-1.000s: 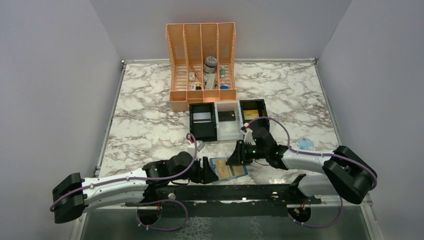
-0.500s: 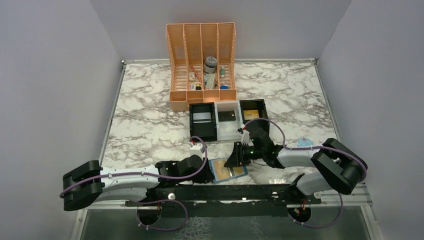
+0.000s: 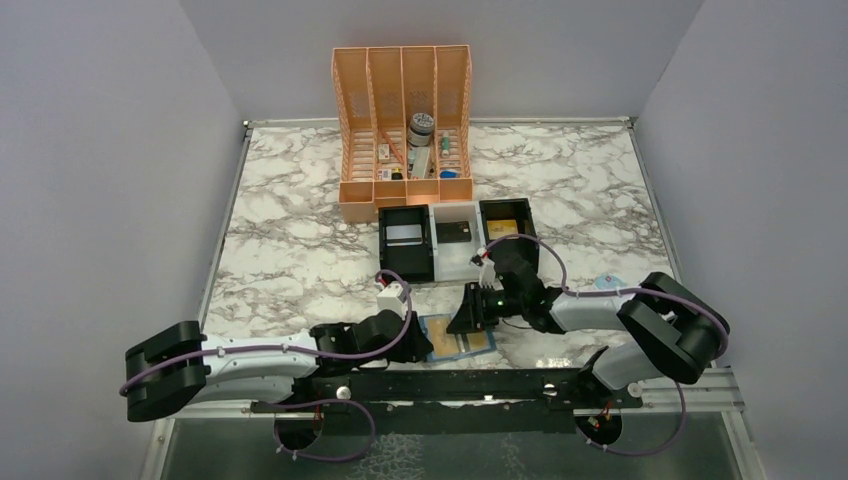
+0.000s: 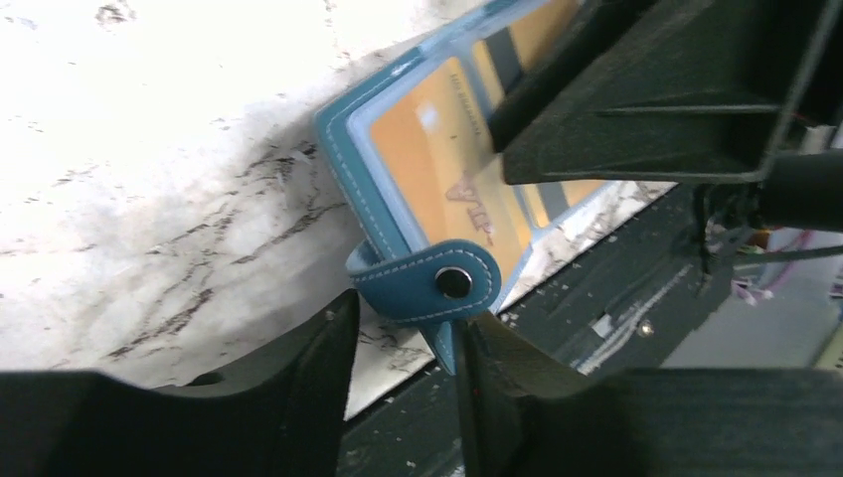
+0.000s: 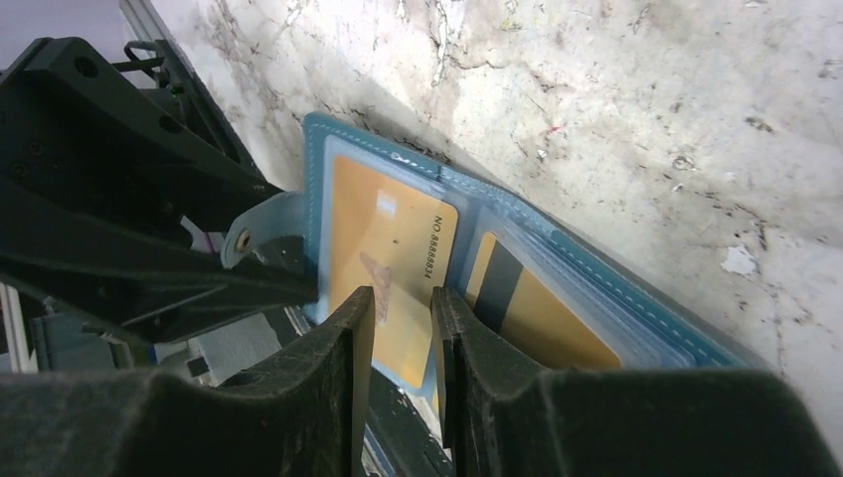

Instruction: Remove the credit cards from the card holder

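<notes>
The blue card holder lies open at the table's near edge, with two gold credit cards in its pockets: one with printed numbers and one with a black stripe. My left gripper is open at the holder's left edge. In the left wrist view its jaws stand either side of the snap tab, and a holder corner touches the right finger. My right gripper hovers over the numbered card. Its jaws are a narrow gap apart and grip nothing.
A black-and-white three-compartment tray behind the holder has a silver card, a dark card and a gold card. An orange file rack stands at the back. A pale blue packet lies right. A black rail runs along the near edge.
My left arm has come down slightly and its gripper is still at the holder's tab edge. My right gripper has stayed nearly still over the holder. The holder has barely moved.
</notes>
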`<state>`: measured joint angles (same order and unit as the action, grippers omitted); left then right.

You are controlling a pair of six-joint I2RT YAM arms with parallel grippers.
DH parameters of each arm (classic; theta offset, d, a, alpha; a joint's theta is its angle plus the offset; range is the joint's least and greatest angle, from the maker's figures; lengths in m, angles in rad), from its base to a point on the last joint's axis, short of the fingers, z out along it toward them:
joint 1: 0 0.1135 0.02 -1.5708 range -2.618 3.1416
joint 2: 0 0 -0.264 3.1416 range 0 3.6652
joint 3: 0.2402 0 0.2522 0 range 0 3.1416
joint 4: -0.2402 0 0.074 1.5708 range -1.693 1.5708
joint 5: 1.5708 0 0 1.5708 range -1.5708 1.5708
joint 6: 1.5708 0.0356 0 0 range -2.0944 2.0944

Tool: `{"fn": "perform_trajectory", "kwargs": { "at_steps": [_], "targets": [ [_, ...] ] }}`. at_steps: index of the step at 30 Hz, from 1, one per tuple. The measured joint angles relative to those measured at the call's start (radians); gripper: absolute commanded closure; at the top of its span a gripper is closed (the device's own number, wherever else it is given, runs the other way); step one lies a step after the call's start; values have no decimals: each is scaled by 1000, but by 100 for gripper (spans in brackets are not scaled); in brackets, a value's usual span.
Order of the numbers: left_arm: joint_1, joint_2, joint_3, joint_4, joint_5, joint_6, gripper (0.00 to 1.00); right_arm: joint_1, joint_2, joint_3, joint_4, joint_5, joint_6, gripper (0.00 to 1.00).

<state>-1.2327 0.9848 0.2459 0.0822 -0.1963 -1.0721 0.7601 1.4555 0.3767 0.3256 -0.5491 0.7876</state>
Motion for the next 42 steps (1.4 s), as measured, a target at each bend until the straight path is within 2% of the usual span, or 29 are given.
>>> {"fn": "perform_trajectory", "kwargs": {
  "at_steps": [4,13,20,30,36,42],
  "targets": [
    [0,56,1,7,-38,-3,66,0,-28,0,-34,14,-13,70],
    [0,213,83,49,-61,3,82,0,-45,28,-130,64,-59,70],
    [0,258,95,83,-65,-5,84,-1,-136,28,-213,152,-58,70],
    [0,297,113,106,-66,-6,88,0,-119,60,-303,218,-60,71],
    [0,306,115,116,-66,-6,92,-4,-97,53,-264,199,-58,81],
    [0,316,121,118,-66,-7,98,-13,-95,29,-210,203,-51,98]
  ]
}}
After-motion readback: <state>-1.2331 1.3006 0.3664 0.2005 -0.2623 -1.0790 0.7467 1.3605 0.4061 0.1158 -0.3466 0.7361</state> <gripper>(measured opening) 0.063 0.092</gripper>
